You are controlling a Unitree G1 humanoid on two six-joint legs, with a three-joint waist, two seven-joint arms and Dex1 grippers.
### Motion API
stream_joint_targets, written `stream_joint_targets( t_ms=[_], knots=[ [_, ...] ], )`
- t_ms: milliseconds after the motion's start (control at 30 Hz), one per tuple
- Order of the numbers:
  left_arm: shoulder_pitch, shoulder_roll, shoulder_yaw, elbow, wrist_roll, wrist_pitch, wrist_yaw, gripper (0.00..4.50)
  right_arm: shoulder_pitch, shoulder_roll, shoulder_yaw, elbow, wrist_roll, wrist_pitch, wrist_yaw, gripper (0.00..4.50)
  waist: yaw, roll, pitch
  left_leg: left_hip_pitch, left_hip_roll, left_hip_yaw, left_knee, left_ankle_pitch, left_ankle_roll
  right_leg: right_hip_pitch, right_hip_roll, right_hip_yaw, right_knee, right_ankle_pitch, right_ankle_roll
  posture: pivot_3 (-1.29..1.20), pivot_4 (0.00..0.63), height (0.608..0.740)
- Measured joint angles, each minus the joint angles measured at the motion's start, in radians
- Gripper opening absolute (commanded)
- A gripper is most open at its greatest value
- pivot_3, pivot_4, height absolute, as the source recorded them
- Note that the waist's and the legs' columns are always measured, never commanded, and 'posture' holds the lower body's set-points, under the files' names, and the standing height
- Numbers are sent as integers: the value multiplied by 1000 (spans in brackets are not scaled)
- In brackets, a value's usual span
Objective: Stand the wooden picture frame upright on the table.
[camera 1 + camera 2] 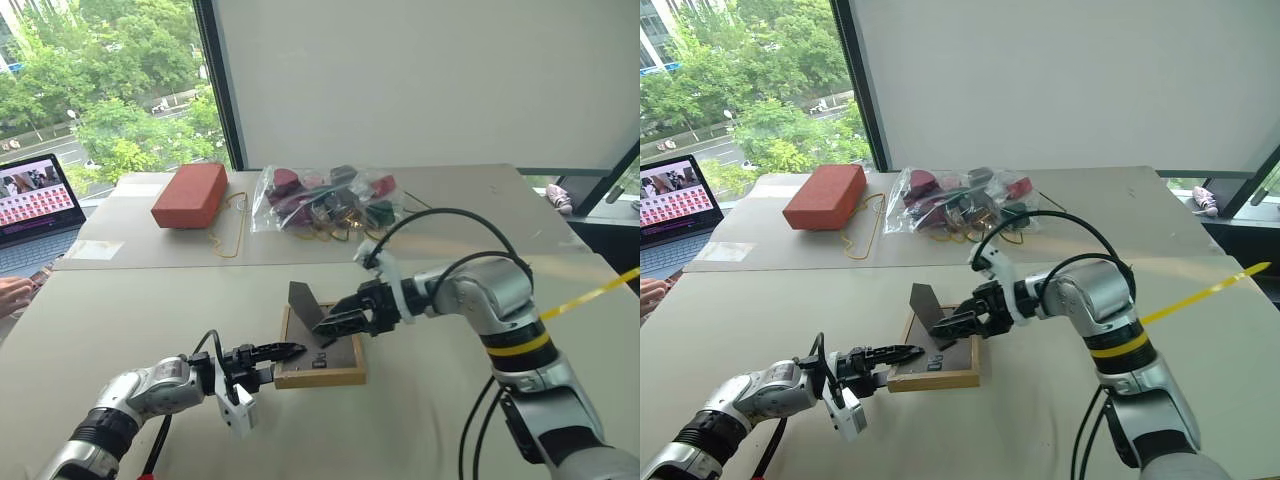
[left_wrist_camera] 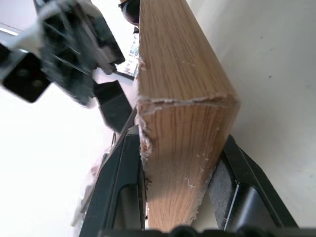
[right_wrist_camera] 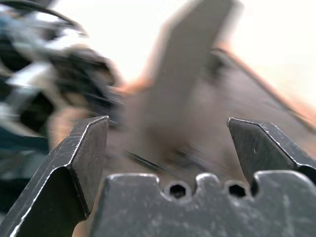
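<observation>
Your left gripper (image 1: 283,350) reaches in level from the near left, its two black fingers (image 2: 123,187) clamped on the near-left corner of the wooden picture frame (image 1: 322,376), one finger on each side of the light wood edge. The frame is held face down above the middle of the pale tabletop (image 1: 130,320), dark backboard up, with its prop leg (image 1: 303,301) raised at the far-left corner.

Your right arm bends in from the right, forearm crossing toward the centre. Your right gripper (image 1: 330,322) tilts down over the backboard, jaws spread wide and holding nothing, just beside the prop leg.

The tabletop around the frame's near and right edges is bare. Well behind, on the farther tabletop, sit a red-orange brick-shaped block (image 1: 190,194) and a clear bag of coloured items (image 1: 325,197). A laptop (image 1: 35,205) stands at the far left edge.
</observation>
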Motion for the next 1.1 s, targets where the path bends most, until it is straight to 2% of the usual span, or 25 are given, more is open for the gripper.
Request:
stream_joint_targets(
  t_ms=[100,167,233,300,333,400,467,533,633,833,867,933,967,1000,1100],
  knots=[
    [-2,0,0,2,0,1,-1,1468,13,-42,-46,0,4,0,-9,4450,0,0,0,0,0,0,0,0,0,0,0,0,0,0,0,0,150,740],
    [-5,-2,-2,4,0,1,-1,1468,27,-116,-91,-17,2,-33,-4,4450,3,0,0,0,0,0,0,0,0,0,0,0,-1,0,0,0,150,740],
    [-6,-3,-7,7,-1,-1,0,1468,117,-244,-106,-84,-69,-221,27,4450,12,0,0,0,0,0,0,-1,1,1,0,-1,-2,0,0,0,150,740],
    [-11,-5,-9,7,-1,-5,0,1468,259,-370,-104,-154,-209,-529,55,4450,17,0,0,-1,0,1,-1,-1,1,1,-1,-1,-2,0,1,0,150,740],
    [-10,-3,-9,10,-1,-6,1,1468,369,-443,-99,-200,-309,-742,70,4450,19,0,0,-1,0,1,-1,-1,2,1,-1,-1,-3,-1,2,0,150,740],
    [-10,3,-7,14,-4,-6,3,1468,530,-513,-54,-265,-466,-1097,86,4450,8,0,0,1,1,3,-1,-1,2,1,0,1,-6,-1,2,0,150,740],
    [-16,2,-7,25,-5,0,1,1468,618,-502,17,-314,-599,-1343,54,4450,-5,0,0,5,1,6,0,-1,2,2,0,3,-4,-1,1,0,150,740],
    [-17,3,-7,30,-10,13,-3,1468,633,-402,65,-334,-727,-1484,-40,4450,-12,-1,1,6,1,6,1,1,-1,3,1,4,-2,0,0,0,150,740],
    [-17,1,-9,29,-15,13,-11,1468,591,-282,103,-344,-902,-1584,-173,4450,-6,-1,1,7,1,5,1,3,-5,4,1,3,-2,1,0,0,150,740],
    [-20,-1,-12,28,-42,13,-24,1468,550,-200,133,-311,-1055,-1667,-257,4450,7,-2,1,4,1,5,0,2,-3,2,1,3,-5,1,0,0,150,740],
    [-21,-1,-12,28,-46,13,-28,1468,552,-195,137,-311,-1060,-1683,-262,3940,7,-2,1,4,1,5,0,1,-3,2,1,3,-6,2,0,0,150,740],
    [-22,-1,-12,28,-52,13,-32,1468,558,-195,138,-310,-1063,-1693,-262,3561,7,-2,1,4,1,5,0,1,-2,3,1,3,-6,1,0,0,150,740],
    [-21,-1,-12,29,-55,14,-35,1468,565,-194,140,-307,-1066,-1702,-262,2990,7,-2,1,5,1,5,0,1,-2,3,1,3,-6,1,0,0,150,740],
    [-21,-1,-12,29,-57,14,-37,1468,573,-192,140,-307,-1066,-1706,-260,2780,7,-2,1,5,1,5,0,1,-2,3,1,3,-6,1,0,0,150,740],
    [-21,-1,-12,29,-67,17,-42,1468,579,-189,144,-299,-1066,-1707,-243,1772,7,-2,1,5,1,5,0,1,-2,3,1,3,-6,1,0,0,150,740]
  ],
)
